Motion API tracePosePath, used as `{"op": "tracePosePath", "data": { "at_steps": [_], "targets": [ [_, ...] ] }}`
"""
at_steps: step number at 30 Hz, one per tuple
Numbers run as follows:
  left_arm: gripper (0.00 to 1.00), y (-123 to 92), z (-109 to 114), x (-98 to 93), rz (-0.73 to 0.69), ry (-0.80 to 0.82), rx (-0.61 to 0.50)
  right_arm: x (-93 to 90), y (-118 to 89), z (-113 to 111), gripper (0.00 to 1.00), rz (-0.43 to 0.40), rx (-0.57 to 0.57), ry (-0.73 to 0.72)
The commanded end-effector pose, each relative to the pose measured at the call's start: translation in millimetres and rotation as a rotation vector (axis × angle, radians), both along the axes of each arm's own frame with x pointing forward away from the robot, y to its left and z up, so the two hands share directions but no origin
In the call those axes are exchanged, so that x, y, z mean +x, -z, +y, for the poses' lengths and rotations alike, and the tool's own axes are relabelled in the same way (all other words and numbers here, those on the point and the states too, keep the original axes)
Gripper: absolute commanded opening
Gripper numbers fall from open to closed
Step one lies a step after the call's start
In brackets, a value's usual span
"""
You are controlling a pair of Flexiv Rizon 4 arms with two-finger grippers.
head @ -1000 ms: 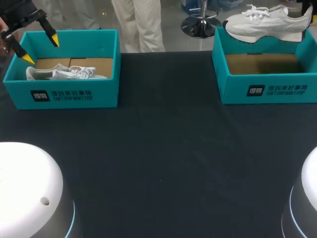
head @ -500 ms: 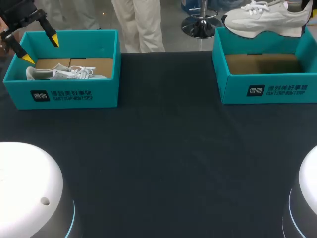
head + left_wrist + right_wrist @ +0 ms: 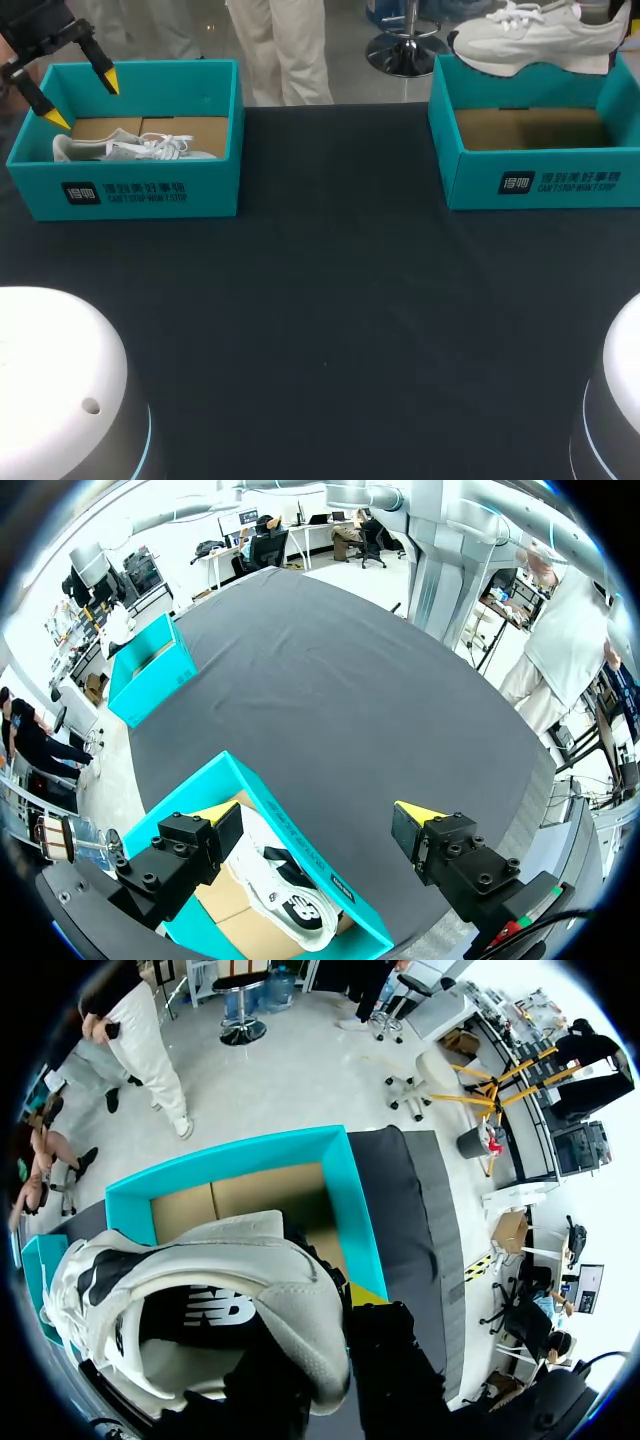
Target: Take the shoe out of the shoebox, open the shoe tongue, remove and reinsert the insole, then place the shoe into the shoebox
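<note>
The left arm (image 3: 35, 30) comes in at the far left corner. The left end effector (image 3: 80, 98) hangs there, tilted downward, with its two yellow-tipped fingers (image 3: 108, 80) spread wide apart. The right end effector (image 3: 335, 1335) is raised at the far right, its dark fingers clamped on the heel of the shoe (image 3: 540, 40), with one yellow tip just showing beside the heel. White rounded arm bases (image 3: 60, 370) sit at the near left and near right.

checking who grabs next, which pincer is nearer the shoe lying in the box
Left. Left pincer hovers open over the box with that shoe; right pincer holds the other shoe above the far box.
</note>
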State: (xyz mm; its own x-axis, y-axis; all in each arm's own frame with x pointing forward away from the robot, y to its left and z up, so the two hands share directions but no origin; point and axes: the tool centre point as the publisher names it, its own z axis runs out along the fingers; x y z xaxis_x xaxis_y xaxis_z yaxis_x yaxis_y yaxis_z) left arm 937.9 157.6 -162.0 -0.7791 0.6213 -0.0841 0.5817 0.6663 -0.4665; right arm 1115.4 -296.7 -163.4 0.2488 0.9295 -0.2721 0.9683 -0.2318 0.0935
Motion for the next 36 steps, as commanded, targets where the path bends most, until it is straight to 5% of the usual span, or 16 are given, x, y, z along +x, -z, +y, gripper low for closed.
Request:
{"op": "tracePosePath", "data": {
  "at_steps": [1, 6, 13, 15, 16, 25, 36],
  "targets": [
    [1.0, 0.3, 0.2, 0.1, -0.001, 0.001, 0.001, 1.3, -1.9, 0.2, 0.0, 0.002, 0.001, 0.002],
    [1.0, 0.3, 0.2, 0.1, -0.001, 0.001, 0.001, 1.3, -1.9, 0.2, 0.0, 0.002, 0.001, 0.002],
    [1.0, 0.3, 0.2, 0.1, -0.001, 0.001, 0.001, -23.5, -12.8, 8.2, 0.0, 0.006, -0.02, 0.04],
    [1.0, 0.3, 0.2, 0.1, -0.001, 0.001, 0.001, -34.1, -14.8, 12.1, 0.0, 0.005, -0.027, 0.048],
    [1.0, 0.3, 0.2, 0.1, -0.001, 0.001, 0.001, -57.7, -19.2, 21.8, 0.0, 0.003, -0.037, 0.067],
    [1.0, 0.3, 0.2, 0.1, -0.001, 0.001, 0.001, -119.4, -24.7, 59.1, 0.0, -0.004, -0.046, 0.077],
    [1.0, 0.3, 0.2, 0.1, -0.001, 0.001, 0.001, -180.1, -29.4, 111.5, 0.0, 0.023, -0.056, 0.06]
  ]
}}
